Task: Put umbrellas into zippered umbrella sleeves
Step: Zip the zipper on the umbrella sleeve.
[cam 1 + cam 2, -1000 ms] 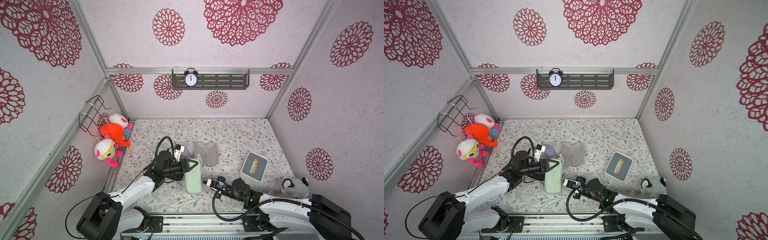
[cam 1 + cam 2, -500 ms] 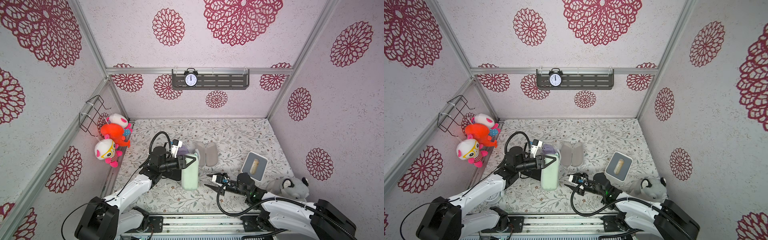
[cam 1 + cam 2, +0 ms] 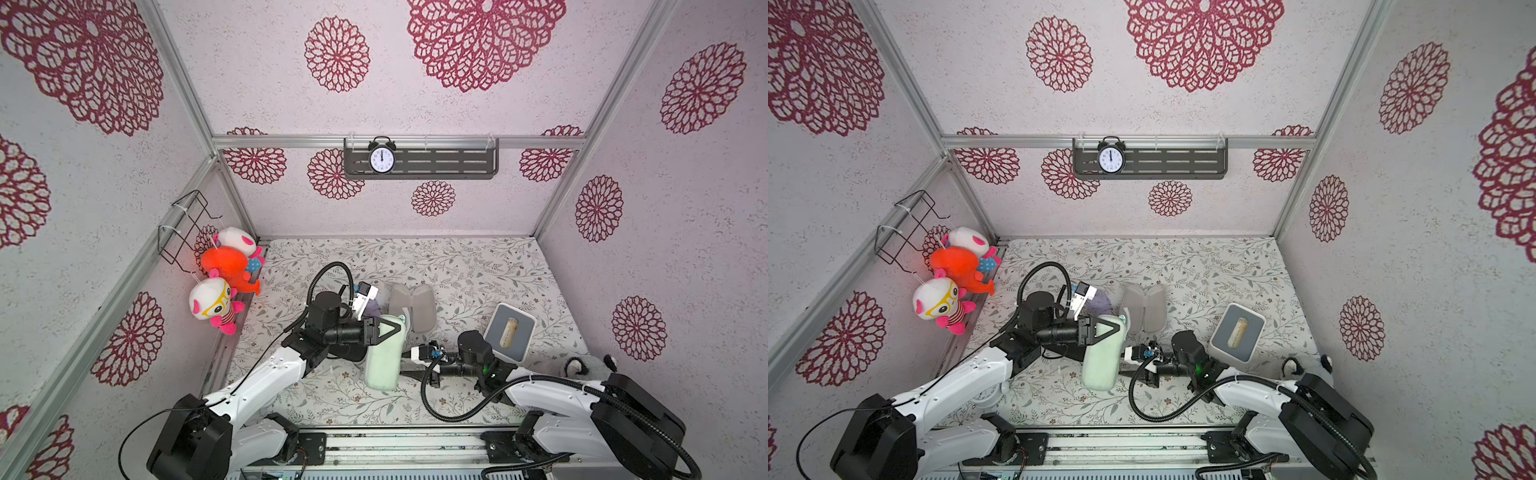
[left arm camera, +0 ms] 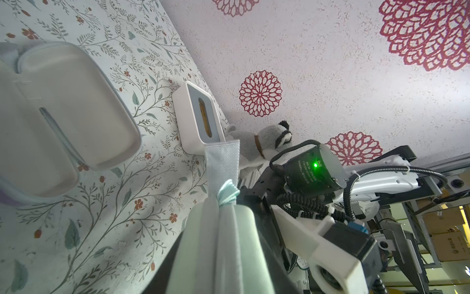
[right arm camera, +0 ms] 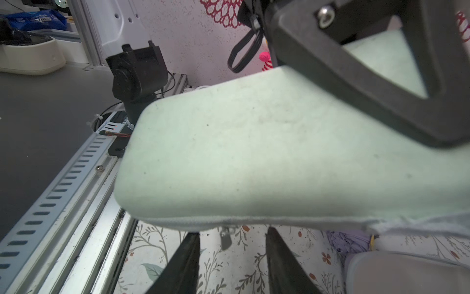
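My left jaws clamped on mint sleeve (image 3: 384,361), held edge-down above surface (image 3: 457,266). My right jaws apart, straddling dangling zipper pull (image 5: 225,238). Shell likely stiff, light; pull tiny, slippery: pinch tab itself.

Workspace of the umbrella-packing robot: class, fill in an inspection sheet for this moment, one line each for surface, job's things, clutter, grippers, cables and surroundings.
surface: floral mat, no spills seen.
job's things: mint green case looks zipped, its zip pull hanging; open case shows its grey lining; lilac umbrella lies loose beside the open case.
clutter: white box with grey top; grey plush animal.
grippers: left gripper shut on the mint green case; right gripper open, jaws either side of the zip pull.
cables: left arm's cable and right arm's cable loop free; no snag seen.
surroundings: flower-print walls; clock on a shelf; plush toys below a wire basket.
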You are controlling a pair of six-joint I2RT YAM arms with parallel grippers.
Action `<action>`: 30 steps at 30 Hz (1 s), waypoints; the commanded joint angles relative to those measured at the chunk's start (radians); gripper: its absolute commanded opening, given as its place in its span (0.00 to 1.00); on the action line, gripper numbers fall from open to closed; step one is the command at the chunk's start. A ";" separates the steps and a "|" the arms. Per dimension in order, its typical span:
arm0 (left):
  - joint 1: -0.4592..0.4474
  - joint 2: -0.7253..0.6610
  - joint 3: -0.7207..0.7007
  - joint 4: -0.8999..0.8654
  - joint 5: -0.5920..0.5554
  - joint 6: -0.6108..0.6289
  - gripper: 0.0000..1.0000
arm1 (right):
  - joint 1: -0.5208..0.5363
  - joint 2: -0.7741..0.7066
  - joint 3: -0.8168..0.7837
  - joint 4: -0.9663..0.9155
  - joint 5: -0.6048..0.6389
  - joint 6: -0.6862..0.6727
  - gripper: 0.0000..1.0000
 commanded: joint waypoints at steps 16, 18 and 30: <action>-0.011 -0.011 0.032 0.019 0.037 0.027 0.00 | -0.017 -0.001 0.021 0.043 -0.070 -0.026 0.13; -0.012 -0.009 0.032 0.021 0.036 0.027 0.00 | -0.017 -0.008 0.019 0.040 -0.062 -0.033 0.09; -0.018 0.003 0.027 0.022 0.028 0.016 0.00 | -0.020 -0.027 0.002 0.101 0.066 -0.045 0.00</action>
